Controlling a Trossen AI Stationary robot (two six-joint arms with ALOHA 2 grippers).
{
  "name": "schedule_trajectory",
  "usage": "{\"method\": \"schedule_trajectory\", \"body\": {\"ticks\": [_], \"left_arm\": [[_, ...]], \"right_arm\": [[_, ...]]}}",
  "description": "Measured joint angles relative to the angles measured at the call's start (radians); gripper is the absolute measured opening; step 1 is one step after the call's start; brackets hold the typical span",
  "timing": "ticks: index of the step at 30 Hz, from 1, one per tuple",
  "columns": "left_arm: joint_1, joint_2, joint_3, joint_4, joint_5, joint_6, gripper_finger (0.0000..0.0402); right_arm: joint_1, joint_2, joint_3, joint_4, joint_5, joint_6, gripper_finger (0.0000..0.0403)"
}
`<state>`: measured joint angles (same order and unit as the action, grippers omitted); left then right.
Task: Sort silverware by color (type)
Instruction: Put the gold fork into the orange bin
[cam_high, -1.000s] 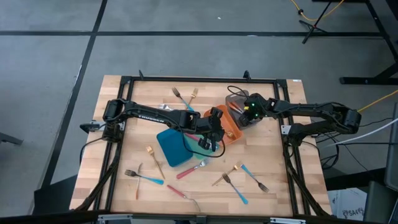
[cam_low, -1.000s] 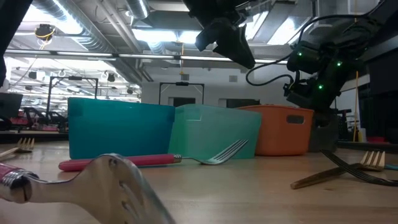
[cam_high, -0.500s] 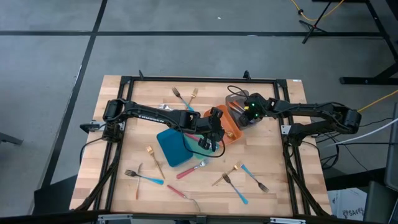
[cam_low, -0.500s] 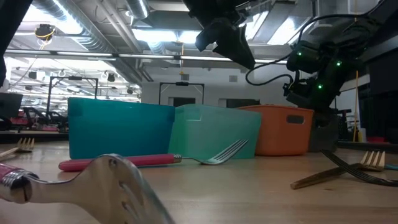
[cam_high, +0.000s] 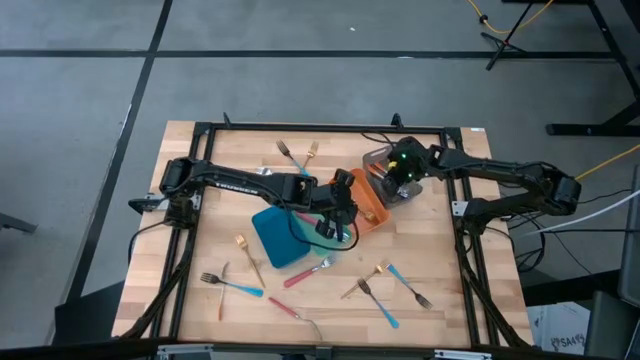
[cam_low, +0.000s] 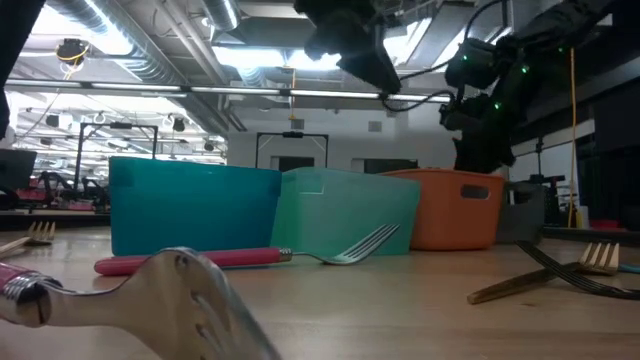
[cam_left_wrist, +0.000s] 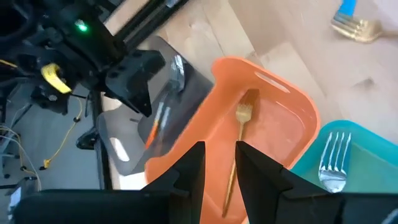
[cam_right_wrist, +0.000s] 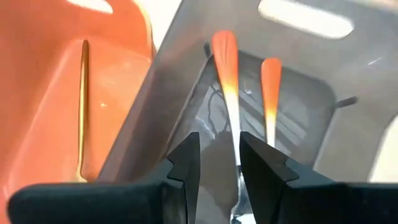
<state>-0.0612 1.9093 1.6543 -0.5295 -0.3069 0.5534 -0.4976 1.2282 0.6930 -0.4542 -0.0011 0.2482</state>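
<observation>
My right gripper (cam_right_wrist: 219, 163) is open, hanging over the grey tray (cam_high: 378, 160), where two orange-handled utensils (cam_right_wrist: 227, 68) lie on the bottom. It also shows in the high view (cam_high: 397, 180). My left gripper (cam_left_wrist: 220, 174) is open and empty above the orange tray (cam_left_wrist: 280, 99), which holds a gold fork (cam_left_wrist: 239, 134). It shows in the high view too (cam_high: 340, 205). A silver fork (cam_left_wrist: 333, 163) lies in the teal tray. Other silverware lies loose on the table: gold forks (cam_high: 365, 280), blue-handled ones (cam_high: 232, 286) and red-handled ones (cam_high: 305, 272).
The blue tray (cam_high: 272, 238), teal tray (cam_low: 345, 210), orange tray (cam_high: 373, 207) and grey tray stand in a slanting row mid-table. Two forks (cam_high: 300, 152) lie near the far edge. A red-handled fork (cam_low: 190, 260) lies in front of the trays. The two arms are close together over the trays.
My right gripper has risen and drawn back a little toward the table's far edge, over the grey tray. My left gripper has gone slightly up and toward the table's left. The trays and the loose silverware have stayed where they were.
</observation>
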Motion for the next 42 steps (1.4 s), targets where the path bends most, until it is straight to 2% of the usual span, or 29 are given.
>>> {"method": "schedule_trajectory", "body": {"ticks": [15,25,35,42], "left_arm": [[-0.004,-0.235,0.0,-0.352,-0.005,-0.282,0.0082],[-0.052,-0.385,0.0,-0.535,-0.05,-0.54,0.0082],[-0.172,-0.403,0.0,-0.739,-0.076,-0.902,0.0082],[-0.274,-0.404,-0.045,-0.764,-0.078,-1.054,0.0082]], "right_arm": [[0.003,-0.017,0.212,-0.123,0.008,-0.097,0.0104],[0.142,-0.086,0.226,-0.119,0.012,-0.1,0.0104],[0.299,-0.09,0.226,-0.117,0.012,-0.101,0.0104],[0.353,-0.09,0.226,-0.117,0.013,-0.102,0.0104]]}}
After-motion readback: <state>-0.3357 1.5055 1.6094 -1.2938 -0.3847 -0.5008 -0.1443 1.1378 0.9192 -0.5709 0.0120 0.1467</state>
